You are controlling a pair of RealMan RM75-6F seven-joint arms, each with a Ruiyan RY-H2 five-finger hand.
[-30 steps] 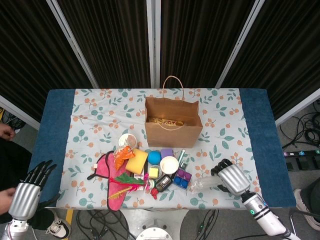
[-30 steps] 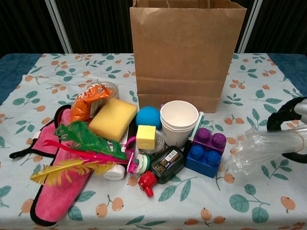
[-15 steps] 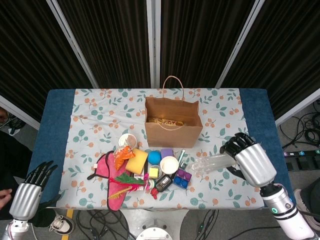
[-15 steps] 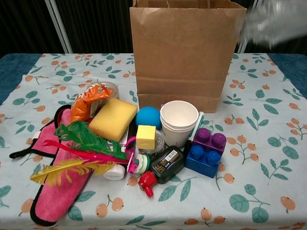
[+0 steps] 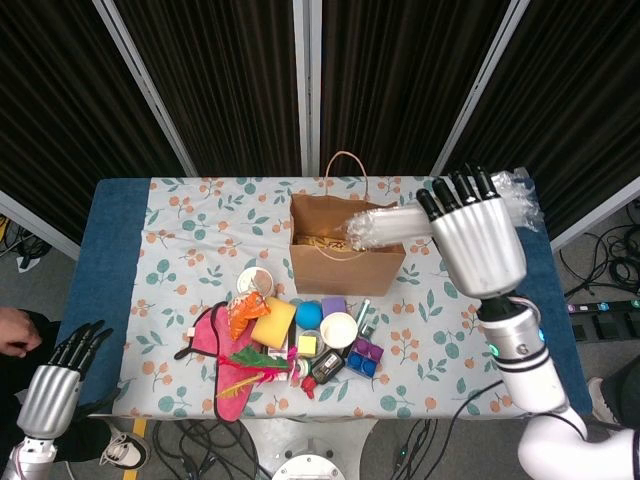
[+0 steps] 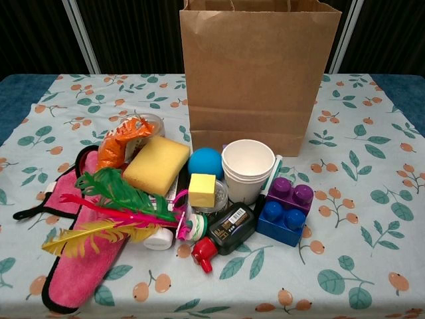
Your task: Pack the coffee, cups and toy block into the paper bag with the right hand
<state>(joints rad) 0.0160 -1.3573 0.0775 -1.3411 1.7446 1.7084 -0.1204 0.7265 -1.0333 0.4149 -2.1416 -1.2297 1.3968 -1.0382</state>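
Observation:
My right hand [image 5: 470, 240] is raised above the table's right side and grips a clear plastic sleeve of cups [image 5: 385, 226]. The sleeve's far end reaches over the open top of the brown paper bag [image 5: 345, 268], which stands upright at the table's back middle [image 6: 255, 73]. Something yellowish lies inside the bag. A stack of white paper cups [image 6: 247, 169] and a purple and blue toy block [image 6: 282, 209] stand in front of the bag. The chest view does not show my right hand. My left hand [image 5: 50, 385] hangs open off the table's front left corner.
A pile lies in front of the bag: yellow sponge [image 6: 156, 165], blue ball [image 6: 204, 161], orange packet [image 6: 121, 146], pink cloth [image 6: 73, 262], feathers [image 6: 113, 212], a dark bottle with a red cap [image 6: 226, 232]. A person's hand [image 5: 15, 330] shows at the left edge.
My right hand has risen from the table's front right and swung back and left, carrying the cup sleeve up to the bag's opening. It has left the chest view.

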